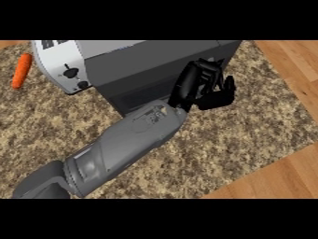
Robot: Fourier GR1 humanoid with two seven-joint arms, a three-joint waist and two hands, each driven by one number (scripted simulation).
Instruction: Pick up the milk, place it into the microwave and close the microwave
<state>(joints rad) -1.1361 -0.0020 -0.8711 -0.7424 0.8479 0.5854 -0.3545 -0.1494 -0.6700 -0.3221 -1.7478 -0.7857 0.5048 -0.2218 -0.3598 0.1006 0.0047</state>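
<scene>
The microwave stands at the top of the head view, with a white control panel and knobs at its left and a dark door face toward me. My left hand reaches in from the lower left on a long grey forearm and sits against the right end of the dark door face. Its fingers are curled, and nothing shows inside them. The milk is not visible in this view. My right hand does not show.
An orange carrot lies on the speckled counter to the left of the microwave. The counter's edge runs diagonally along the right and lower right, with wooden floor beyond it.
</scene>
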